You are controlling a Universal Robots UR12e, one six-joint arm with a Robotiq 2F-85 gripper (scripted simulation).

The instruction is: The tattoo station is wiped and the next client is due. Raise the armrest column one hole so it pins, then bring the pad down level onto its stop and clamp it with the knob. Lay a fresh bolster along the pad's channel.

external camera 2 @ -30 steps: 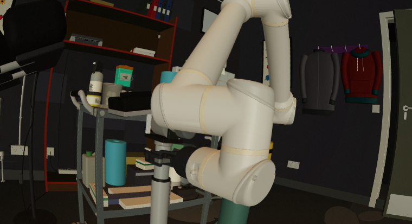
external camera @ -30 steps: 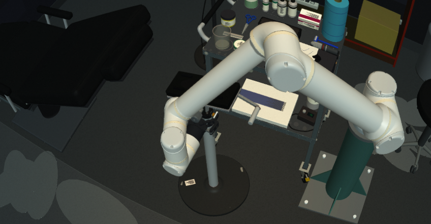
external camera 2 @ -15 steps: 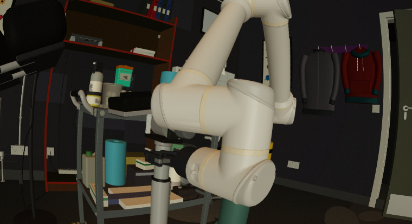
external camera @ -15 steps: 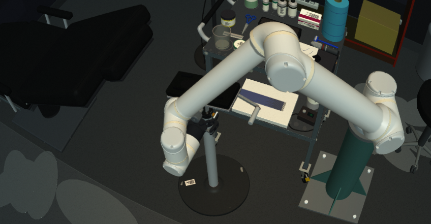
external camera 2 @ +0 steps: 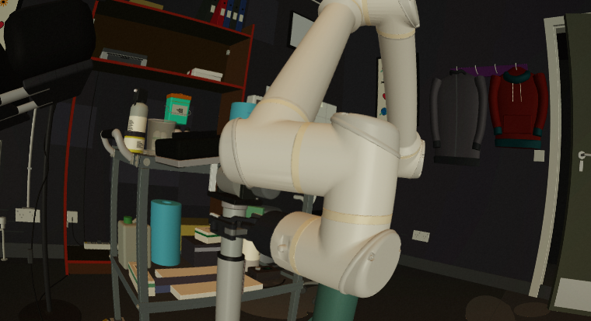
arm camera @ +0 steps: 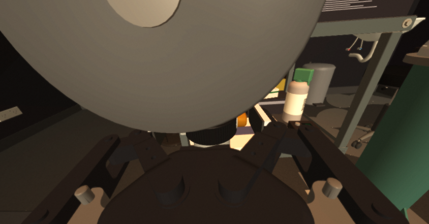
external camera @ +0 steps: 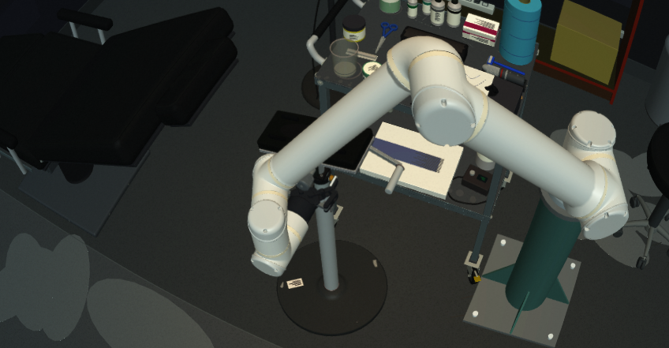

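My gripper (external camera: 326,193) (external camera 2: 231,227) is open and holds nothing, its fingers standing on either side of the armrest column (external camera: 327,241) (external camera 2: 228,273) just under the column's head. The grey column rises from a round black floor base (external camera: 332,287). The black pad (external camera: 310,140) (external camera 2: 188,146) sits on top, mostly hidden by my forearm. A black bolster roll (external camera: 390,174) lies on the cart's top.
A trolley cart (external camera: 422,77) (external camera 2: 140,219) stands right behind the column, loaded with bottles, a blue paper roll (external camera: 520,25) and a white tray (external camera: 413,159). A black client chair (external camera: 112,86) stands to the left, and my green pedestal (external camera: 535,260) to the right.
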